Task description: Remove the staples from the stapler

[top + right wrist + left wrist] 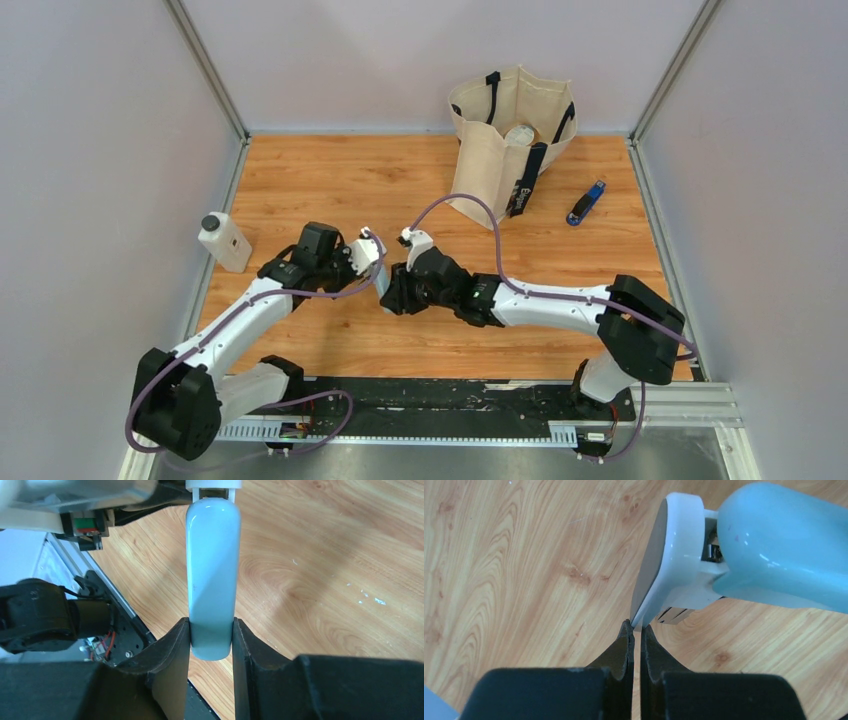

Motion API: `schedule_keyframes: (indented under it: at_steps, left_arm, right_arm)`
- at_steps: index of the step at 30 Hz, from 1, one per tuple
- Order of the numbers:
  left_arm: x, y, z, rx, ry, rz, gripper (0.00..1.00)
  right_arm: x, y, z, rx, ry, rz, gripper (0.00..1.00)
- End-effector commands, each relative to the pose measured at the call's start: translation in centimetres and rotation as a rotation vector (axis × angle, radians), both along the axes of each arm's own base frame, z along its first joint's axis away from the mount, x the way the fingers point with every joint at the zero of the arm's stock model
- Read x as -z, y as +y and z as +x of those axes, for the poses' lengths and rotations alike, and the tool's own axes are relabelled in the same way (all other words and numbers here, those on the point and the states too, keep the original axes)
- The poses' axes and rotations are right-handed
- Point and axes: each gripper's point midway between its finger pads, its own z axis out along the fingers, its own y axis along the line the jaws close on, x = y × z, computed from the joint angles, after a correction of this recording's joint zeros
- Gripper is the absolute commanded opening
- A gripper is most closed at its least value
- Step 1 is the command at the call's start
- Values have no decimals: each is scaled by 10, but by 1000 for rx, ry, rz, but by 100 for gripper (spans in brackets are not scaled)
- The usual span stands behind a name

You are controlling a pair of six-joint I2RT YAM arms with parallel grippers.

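A pale blue stapler (212, 575) with a white base (674, 555) is held in the air between both grippers, above the wooden table (330, 190). My left gripper (636, 628) is shut on the thin edge of the white base. A metal staple channel (673, 615) shows under the base. My right gripper (211, 639) is shut on the rounded end of the pale blue top. In the top view the two grippers (378, 268) (397, 292) meet at mid table and hide most of the stapler.
A small dark blue oblong object with a lighter tip (587, 203) lies at the far right. A beige tote bag (510, 140) stands at the back. A white bottle with a black cap (224, 242) stands at the left edge. A black rail (450, 395) runs along the near edge.
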Motion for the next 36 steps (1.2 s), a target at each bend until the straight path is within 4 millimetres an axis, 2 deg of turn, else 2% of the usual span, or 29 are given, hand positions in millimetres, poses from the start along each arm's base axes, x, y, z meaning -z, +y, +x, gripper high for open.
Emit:
schedule_keyframes:
  at_steps: [1, 8, 10, 14, 17, 20, 22, 25, 29, 33, 36]
  left_arm:
    - [-26, 16, 37, -45, -241, 110, 0]
    - [-22, 19, 44, -37, -389, 238, 0]
    - [-26, 20, 48, -36, -450, 276, 0]
    - [-26, 12, 43, -34, -412, 234, 0]
    - [-22, -2, 26, -9, -279, 147, 0]
    - [-29, -31, -3, 88, -113, 5, 1]
    - [-38, -44, -24, 159, -20, -59, 5]
    - [-59, -48, -36, 186, 1, -104, 8]
    - [-85, -49, -50, 228, 10, -132, 9]
    - [-99, -50, -70, 277, 31, -175, 16]
    - [-105, -49, -80, 283, 52, -194, 34]
  right_arm:
    - [24, -9, -24, -105, -50, -109, 0]
    - [36, -16, -18, -74, -124, -177, 0]
    - [38, -18, -17, -69, -131, -189, 0]
    - [44, -21, -17, -64, -118, -215, 0]
    - [31, -15, -10, -36, -134, -195, 0]
    - [4, -12, 6, 33, -175, -181, 0]
    - [-17, -13, 23, 92, -195, -174, 0]
    - [-34, -18, 41, 142, -202, -160, 0]
    - [-37, -23, 53, 169, -205, -185, 0]
    - [-31, -32, 63, 192, -204, -229, 0]
    - [-26, -41, 75, 219, -183, -250, 0]
